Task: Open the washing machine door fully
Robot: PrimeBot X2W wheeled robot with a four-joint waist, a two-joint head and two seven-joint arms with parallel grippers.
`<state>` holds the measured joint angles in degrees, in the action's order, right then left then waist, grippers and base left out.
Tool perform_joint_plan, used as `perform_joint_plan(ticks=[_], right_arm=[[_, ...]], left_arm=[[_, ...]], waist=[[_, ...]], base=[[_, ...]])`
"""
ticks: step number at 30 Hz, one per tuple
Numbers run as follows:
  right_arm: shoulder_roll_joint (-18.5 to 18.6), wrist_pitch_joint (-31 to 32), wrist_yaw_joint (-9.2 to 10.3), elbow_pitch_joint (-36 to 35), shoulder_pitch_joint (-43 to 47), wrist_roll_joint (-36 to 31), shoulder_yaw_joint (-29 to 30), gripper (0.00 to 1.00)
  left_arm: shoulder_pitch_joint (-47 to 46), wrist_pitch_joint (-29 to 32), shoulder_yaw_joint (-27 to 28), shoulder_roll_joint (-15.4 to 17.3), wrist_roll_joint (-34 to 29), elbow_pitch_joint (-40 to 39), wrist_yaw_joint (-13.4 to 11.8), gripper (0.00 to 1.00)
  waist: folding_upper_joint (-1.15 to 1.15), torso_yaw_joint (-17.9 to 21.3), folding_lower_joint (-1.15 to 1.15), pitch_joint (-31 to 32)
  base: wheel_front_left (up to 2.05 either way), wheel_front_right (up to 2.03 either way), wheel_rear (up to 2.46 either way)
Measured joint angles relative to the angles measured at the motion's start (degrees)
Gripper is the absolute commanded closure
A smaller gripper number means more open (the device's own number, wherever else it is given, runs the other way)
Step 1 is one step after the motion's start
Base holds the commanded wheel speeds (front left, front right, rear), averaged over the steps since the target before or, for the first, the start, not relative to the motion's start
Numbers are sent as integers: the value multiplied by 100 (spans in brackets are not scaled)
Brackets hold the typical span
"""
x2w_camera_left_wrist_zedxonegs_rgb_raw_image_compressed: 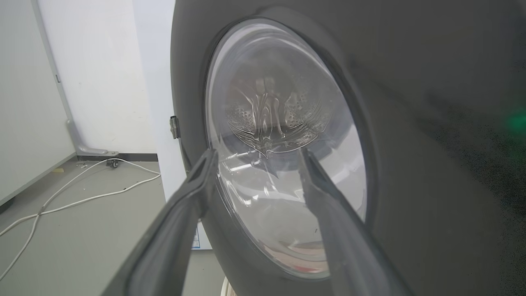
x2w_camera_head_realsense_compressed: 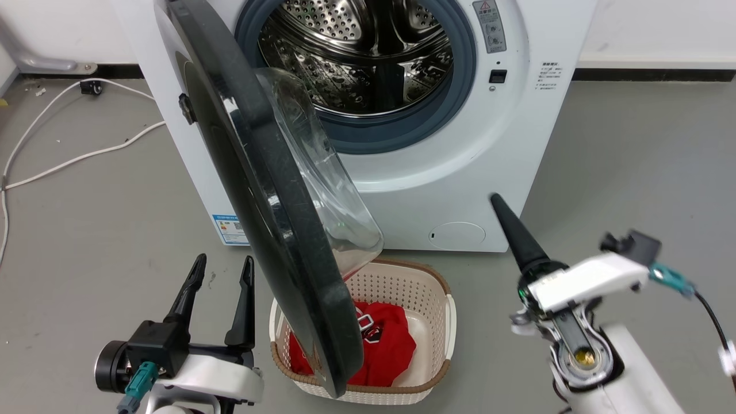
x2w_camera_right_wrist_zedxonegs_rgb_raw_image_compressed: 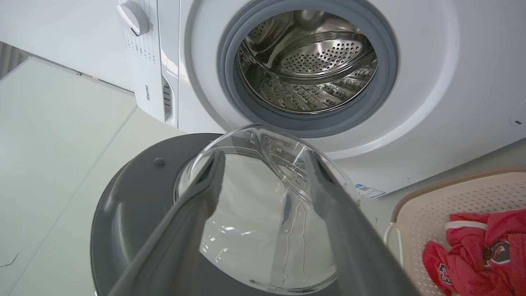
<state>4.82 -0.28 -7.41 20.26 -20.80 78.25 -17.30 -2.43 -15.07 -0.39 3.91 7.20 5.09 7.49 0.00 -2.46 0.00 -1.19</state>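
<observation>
- The floor (x2w_camera_head_realsense_compressed: pixel 632 172) is smooth and grey, evenly lit, with only soft shadows.
- A white wall (x2w_camera_head_realsense_compressed: pixel 661 29) runs along the back, and a dark skirting strip (x2w_camera_head_realsense_compressed: pixel 655 73) lines its foot.
- At the far left a pale grey bracket (x2w_camera_head_realsense_compressed: pixel 46 62) curves down the wall onto the floor.
- A small black wheeled piece (x2w_camera_head_realsense_compressed: pixel 91 87) sits near the skirting.
- A white cable (x2w_camera_head_realsense_compressed: pixel 92 154) trails in loose curves across the floor on the left.
- A few small scraps (x2w_camera_head_realsense_compressed: pixel 40 91) lie near the bracket.
- A cream perforated basket (x2w_camera_head_realsense_compressed: pixel 437 287) with a brown rim stands on the floor, holding a red garment (x2w_camera_head_realsense_compressed: pixel 385 345).
</observation>
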Motion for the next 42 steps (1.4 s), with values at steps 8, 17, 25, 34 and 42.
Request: perform_joint_plan(ticks=[8, 17, 25, 34, 42], right_arm=[[53, -1433, 0, -146, 1105, -1462, 698, 0], [-174, -1480, -1, -1858, 1854, -4926, 2417, 0], [-185, -1481, -9, -2958, 2232, -6867, 2184, 0], [-190, -1481, -9, -2737, 2676, -7321, 1839, 0], [-190, -1480, -9, -2336, 2689, -7117, 1951, 0]], left_arm=[[96, 0, 63, -15, -18, 5, 0, 0], [104, 0, 70, -36, -19, 8, 0, 0], [103, 0, 60, -40, -41, 9, 0, 0], [103, 0, 74, -38, -52, 1, 0, 0], [103, 0, 89, -40, -58, -4, 0, 0]], waist=[[0, 28, 0, 114], [0, 26, 0, 138], [0, 45, 0, 154], [0, 48, 0, 167], [0, 57, 0, 143]], base=[[0, 0, 0], [0, 0, 0], [0, 0, 0], [0, 0, 0], [0, 0, 0]])
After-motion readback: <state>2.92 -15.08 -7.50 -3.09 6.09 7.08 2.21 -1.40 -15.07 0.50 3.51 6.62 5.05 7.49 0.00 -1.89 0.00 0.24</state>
